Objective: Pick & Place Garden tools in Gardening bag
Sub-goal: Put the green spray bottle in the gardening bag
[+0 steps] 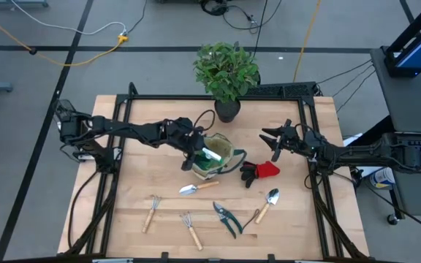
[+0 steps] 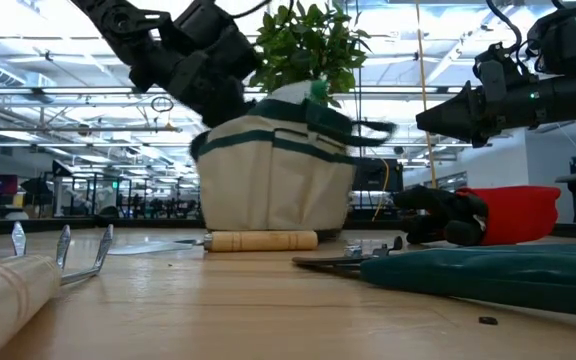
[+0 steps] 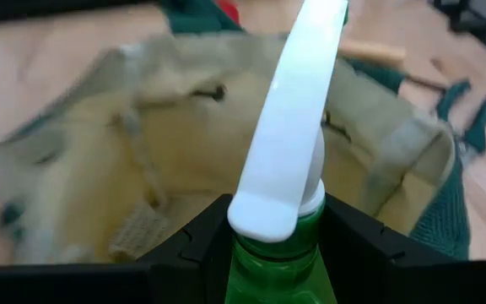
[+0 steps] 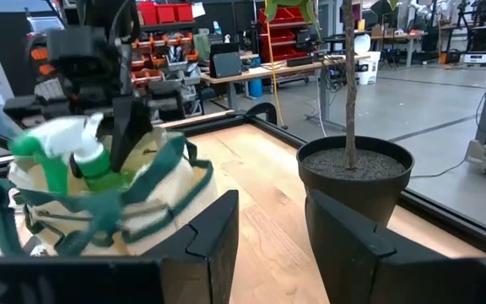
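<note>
The beige gardening bag [image 1: 224, 162] with green trim stands upright at the table's middle, mouth open. My left gripper [image 1: 198, 148] is over its mouth, shut on the green spray bottle [image 1: 209, 155] with a white spray head [image 3: 294, 127]. My right gripper [image 1: 272, 139] is open and empty, above the table to the right of the bag. The red-black gloves [image 1: 260, 172] lie right of the bag. Two trowels [image 1: 196, 188] [image 1: 267, 201], the pruners [image 1: 226, 218], a rake [image 1: 152, 212] and a fork [image 1: 190, 228] lie flat nearer the front edge. My left gripper pinches the bottle's green neck [image 3: 270, 263], just under the white spray head, between its two fingers. The fingers slant down from the table's left. The bottle hangs tilted over the bag's open mouth [image 4: 99, 173]. The bag's rim hides its lower part.
A leafy plant in a black pot [image 1: 226, 108] stands just behind the bag, close to my right gripper [image 4: 268, 245]. A black frame [image 1: 126, 98] runs along the table's edges. Bare wood shows at the near left [image 1: 123, 183].
</note>
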Tool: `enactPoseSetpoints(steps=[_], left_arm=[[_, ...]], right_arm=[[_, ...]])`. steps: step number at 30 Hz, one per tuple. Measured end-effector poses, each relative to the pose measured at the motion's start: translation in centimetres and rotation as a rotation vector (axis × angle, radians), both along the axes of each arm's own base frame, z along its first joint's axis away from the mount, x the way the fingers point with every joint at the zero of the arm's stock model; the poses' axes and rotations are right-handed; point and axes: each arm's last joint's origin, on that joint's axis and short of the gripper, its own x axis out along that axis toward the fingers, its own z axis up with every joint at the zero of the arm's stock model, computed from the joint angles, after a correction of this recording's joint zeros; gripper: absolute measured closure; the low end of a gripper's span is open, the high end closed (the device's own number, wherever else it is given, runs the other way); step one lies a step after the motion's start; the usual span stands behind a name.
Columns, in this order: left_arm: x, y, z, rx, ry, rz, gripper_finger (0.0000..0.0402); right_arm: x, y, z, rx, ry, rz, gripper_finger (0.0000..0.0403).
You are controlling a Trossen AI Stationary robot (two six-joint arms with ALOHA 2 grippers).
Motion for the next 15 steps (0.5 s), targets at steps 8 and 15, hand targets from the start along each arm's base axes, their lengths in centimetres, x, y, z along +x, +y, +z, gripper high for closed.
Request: enactPoseSetpoints(steps=[8, 15], left_arm=[[-0.05, -0.02, -0.38, 0.021, 0.020, -0.018, 0.0231], [-0.11, -0.23, -0.33, 0.030, 0.023, -0.030, 0.0161]], right_arm=[[0.00, 0.00, 0.00, 0.000, 0.000, 0.000, 0.0273], [0.00, 0.00, 0.00, 0.000, 0.000, 0.000, 0.0273]])
